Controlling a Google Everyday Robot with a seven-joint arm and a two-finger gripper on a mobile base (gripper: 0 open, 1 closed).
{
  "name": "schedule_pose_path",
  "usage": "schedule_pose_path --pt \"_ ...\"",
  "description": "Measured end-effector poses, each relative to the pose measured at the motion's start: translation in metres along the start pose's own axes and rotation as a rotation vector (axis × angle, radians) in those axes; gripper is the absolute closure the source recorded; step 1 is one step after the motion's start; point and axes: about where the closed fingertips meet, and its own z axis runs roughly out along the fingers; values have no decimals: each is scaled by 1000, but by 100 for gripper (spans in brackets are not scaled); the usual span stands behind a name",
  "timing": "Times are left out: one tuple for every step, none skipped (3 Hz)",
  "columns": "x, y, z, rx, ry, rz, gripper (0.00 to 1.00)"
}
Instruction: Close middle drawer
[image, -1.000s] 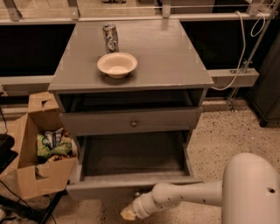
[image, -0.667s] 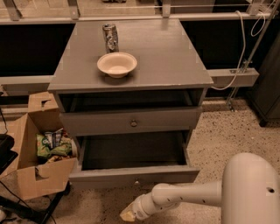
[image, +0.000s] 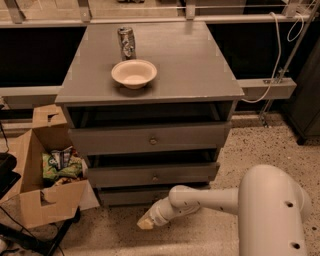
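Observation:
The middle drawer (image: 125, 176) is a low, wide grey front with a small round knob (image: 155, 177). It sits nearly flush with the cabinet, with only a thin dark gap above it. The taller top drawer (image: 115, 140) stands out a little further than the middle one. The lowest drawer front (image: 125, 195) shows just beneath. My gripper (image: 145, 223) is low in front of the cabinet, near the floor, below and slightly left of the middle drawer's knob. It is not touching the drawer. My white arm (image: 215, 197) reaches in from the lower right.
A cream bowl (image: 134, 73) and a metal can (image: 126, 43) stand on the grey cabinet top (image: 200, 70). An open cardboard box (image: 40, 185) with packets stands on the floor at the left. A white cable (image: 280, 60) hangs at the right. The floor is speckled.
The middle drawer has slid in from wide open to nearly shut. My gripper has followed it toward the cabinet and stays low in front.

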Motion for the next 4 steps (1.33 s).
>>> schedule_pose_path --pt "0 0 0 0 0 0 100" --pt "0 -16 3 -3 -21 15 100" --pt "-2 -58 7 -16 -41 33 100" --pt "-13 -120 -17 62 -66 47 100"
